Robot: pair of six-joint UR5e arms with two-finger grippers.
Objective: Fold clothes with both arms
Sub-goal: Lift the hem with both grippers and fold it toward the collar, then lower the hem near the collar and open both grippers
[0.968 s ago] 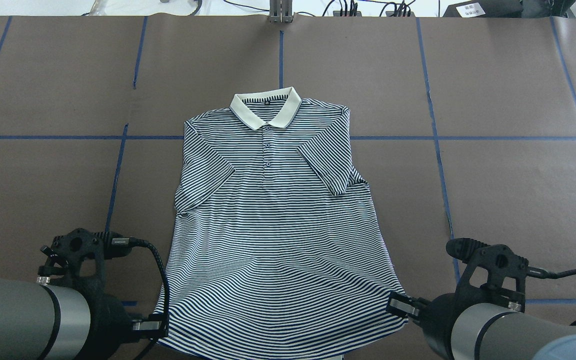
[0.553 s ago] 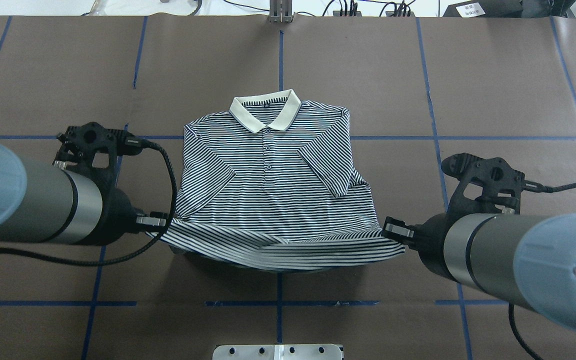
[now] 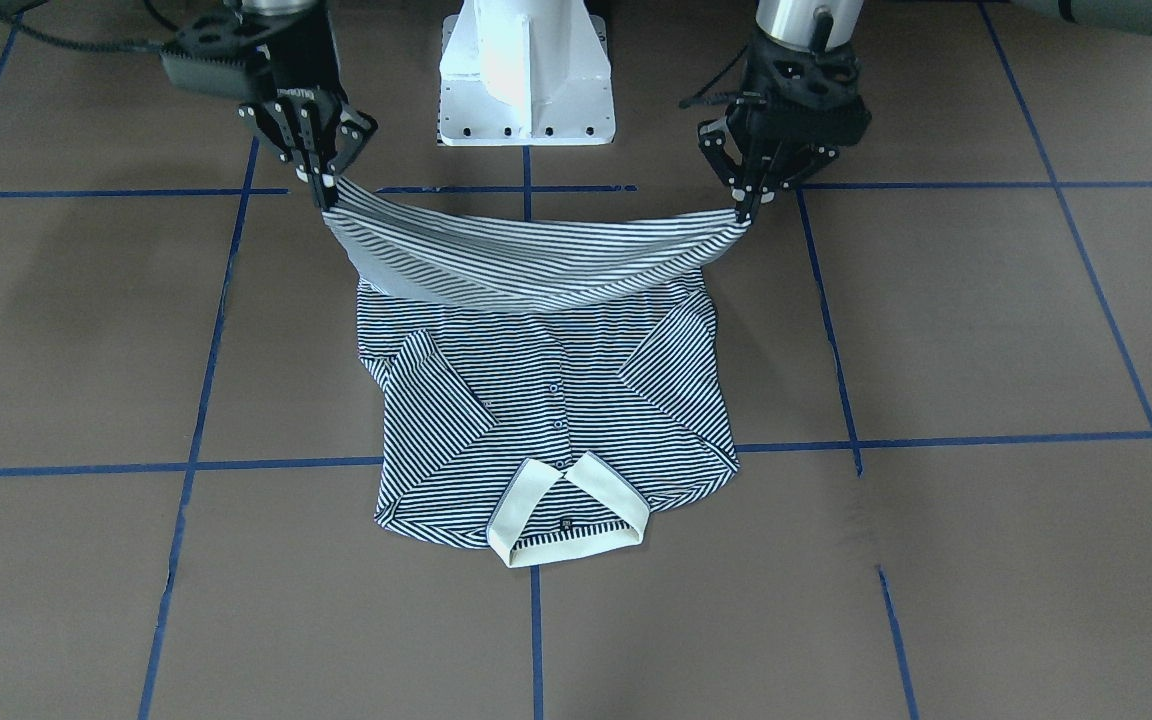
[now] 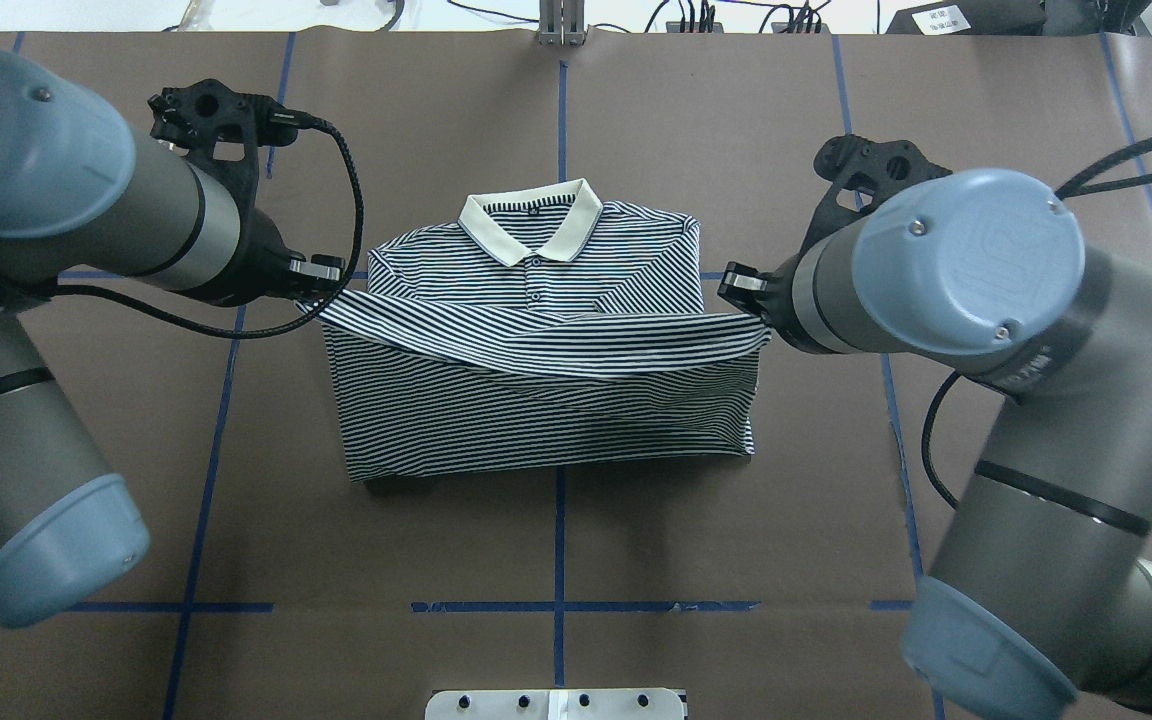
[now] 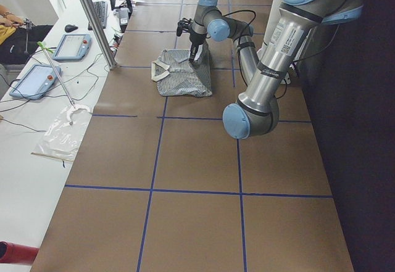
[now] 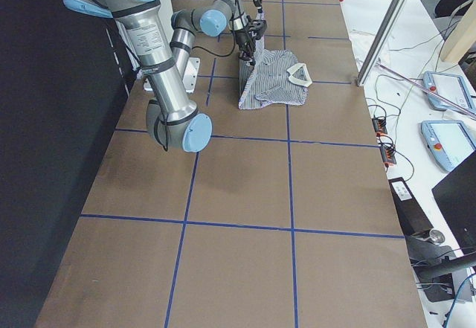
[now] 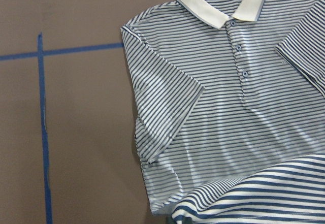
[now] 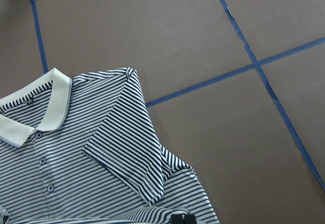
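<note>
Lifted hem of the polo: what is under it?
More of the shirt: collar, buttons and sleeves show past the hem, held by left gripper and right gripper; its lower front is covered.

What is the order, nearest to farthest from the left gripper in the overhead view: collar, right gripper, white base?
From the left gripper:
1. Collar, to its right, at the shirt's far end.
2. Right gripper, across the shirt, holding its other side.
3. White base, at the view's bottom edge.
</note>
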